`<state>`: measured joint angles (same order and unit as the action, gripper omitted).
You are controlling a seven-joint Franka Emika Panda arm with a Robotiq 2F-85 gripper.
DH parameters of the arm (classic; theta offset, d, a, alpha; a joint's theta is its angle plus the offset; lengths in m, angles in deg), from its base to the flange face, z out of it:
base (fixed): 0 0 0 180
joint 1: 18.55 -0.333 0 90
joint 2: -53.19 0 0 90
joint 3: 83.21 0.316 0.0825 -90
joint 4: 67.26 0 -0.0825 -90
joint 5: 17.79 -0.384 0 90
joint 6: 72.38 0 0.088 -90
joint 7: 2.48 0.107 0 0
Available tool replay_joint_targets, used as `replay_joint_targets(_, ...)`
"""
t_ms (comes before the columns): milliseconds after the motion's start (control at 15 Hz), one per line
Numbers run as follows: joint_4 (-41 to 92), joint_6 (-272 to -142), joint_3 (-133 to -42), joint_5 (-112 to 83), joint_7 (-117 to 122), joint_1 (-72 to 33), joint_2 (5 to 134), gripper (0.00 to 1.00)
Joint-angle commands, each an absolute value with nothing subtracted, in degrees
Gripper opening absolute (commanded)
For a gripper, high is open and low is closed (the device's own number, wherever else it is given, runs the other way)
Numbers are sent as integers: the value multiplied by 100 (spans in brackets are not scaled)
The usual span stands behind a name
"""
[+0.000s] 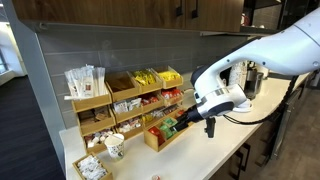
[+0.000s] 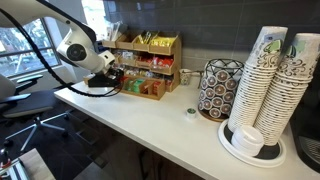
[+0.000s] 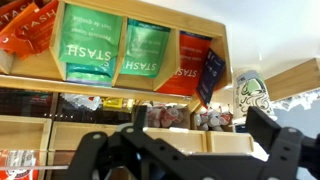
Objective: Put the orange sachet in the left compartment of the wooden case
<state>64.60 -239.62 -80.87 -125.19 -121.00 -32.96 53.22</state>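
In the wrist view a wooden case (image 3: pixel 228 50) fills the upper half, with upright dividers. Orange sachets (image 3: pixel 30 30) lie at its far left, green Stash sachets (image 3: pixel 90 45) fill two middle compartments, and an orange-red sachet (image 3: pixel 195 62) with a dark blue one sits in the right compartment. My gripper (image 3: pixel 185 150) is open and empty, with its fingers spread wide just in front of the case. In both exterior views the gripper (image 1: pixel 190 118) (image 2: pixel 115 75) hovers at the low wooden case (image 1: pixel 160 135) on the counter.
A tiered wooden rack (image 1: pixel 120 95) of snacks and sachets stands behind the case against the wall. A paper cup (image 1: pixel 115 147) and a small tray of packets (image 1: pixel 92 167) sit nearby. A pod holder (image 2: pixel 215 88) and stacked paper cups (image 2: pixel 270 85) stand further along the white counter (image 2: pixel 150 125).
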Motion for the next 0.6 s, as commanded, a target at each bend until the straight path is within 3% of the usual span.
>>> replay_joint_targets(0, 7291, -23697, -7827, -11287, -10653, -3016, 4599, 100)
replay_joint_targets(533, 7882, -22897, -7817, -8921, -7801, -2815, 3858, 100)
